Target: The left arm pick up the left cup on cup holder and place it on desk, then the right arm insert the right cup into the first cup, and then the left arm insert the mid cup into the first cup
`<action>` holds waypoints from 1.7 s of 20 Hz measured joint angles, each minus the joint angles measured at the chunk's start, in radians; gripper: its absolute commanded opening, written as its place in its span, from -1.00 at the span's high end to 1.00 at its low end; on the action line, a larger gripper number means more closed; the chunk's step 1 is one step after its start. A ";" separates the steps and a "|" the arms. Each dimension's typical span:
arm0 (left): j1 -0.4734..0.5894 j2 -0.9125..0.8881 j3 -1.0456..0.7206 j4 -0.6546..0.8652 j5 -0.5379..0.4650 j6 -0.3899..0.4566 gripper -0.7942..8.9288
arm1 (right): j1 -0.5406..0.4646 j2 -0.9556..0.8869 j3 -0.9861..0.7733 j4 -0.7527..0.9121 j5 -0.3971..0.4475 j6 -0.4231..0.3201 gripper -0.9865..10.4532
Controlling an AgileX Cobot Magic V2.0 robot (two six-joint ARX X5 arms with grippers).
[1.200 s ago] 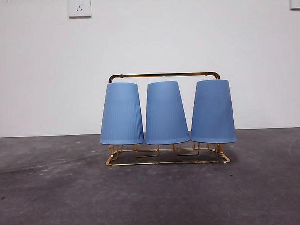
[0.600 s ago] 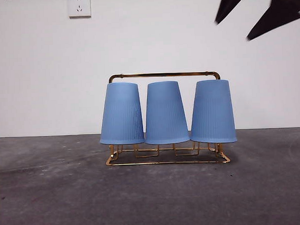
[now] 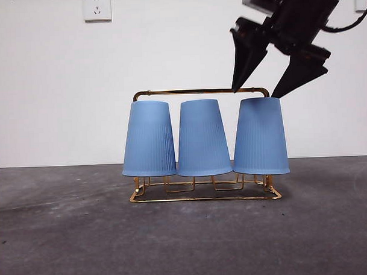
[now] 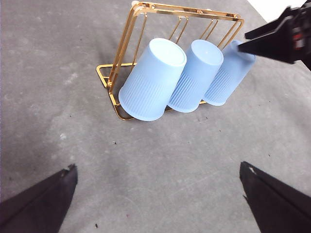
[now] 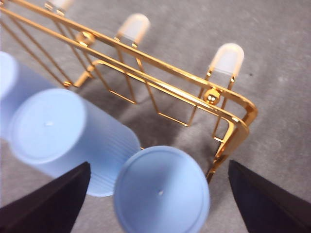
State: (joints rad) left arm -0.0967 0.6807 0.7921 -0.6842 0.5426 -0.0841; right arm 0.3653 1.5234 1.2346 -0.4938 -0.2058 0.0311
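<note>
Looking for print turns up none: the three cups carry no legible lettering, and the white wall socket (image 3: pixel 97 8) shows only its slots. A dark grey, mottled, scuffed desk (image 3: pixel 66 238) runs back to a plain white wall (image 3: pixel 49 88). On it stands the thin gold wire cup holder (image 3: pixel 200 91), with an arched top bar and rounded white-tipped pegs. Three pale blue, finely ribbed, tapered plastic cups hang upside down on it in a row: the left cup (image 3: pixel 148 139), the mid cup (image 3: pixel 203 138) and the right cup (image 3: pixel 260 136). The right gripper (image 3: pixel 254 93) has its black pointed jaws spread wide just above the right cup's flat base, which lies between them, not touching. The left gripper (image 4: pixel 155 194) waits high over bare desk, jaws spread, with the rack well beyond their tips.
</note>
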 measured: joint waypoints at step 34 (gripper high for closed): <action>0.000 0.000 0.000 0.007 0.000 0.000 -0.26 | 0.008 -0.275 0.001 -0.085 0.050 0.000 0.35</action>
State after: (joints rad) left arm -0.0967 0.6807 0.7921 -0.6769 0.5426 -0.0841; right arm 0.3733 1.2488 1.2354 -0.5793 -0.1558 0.0311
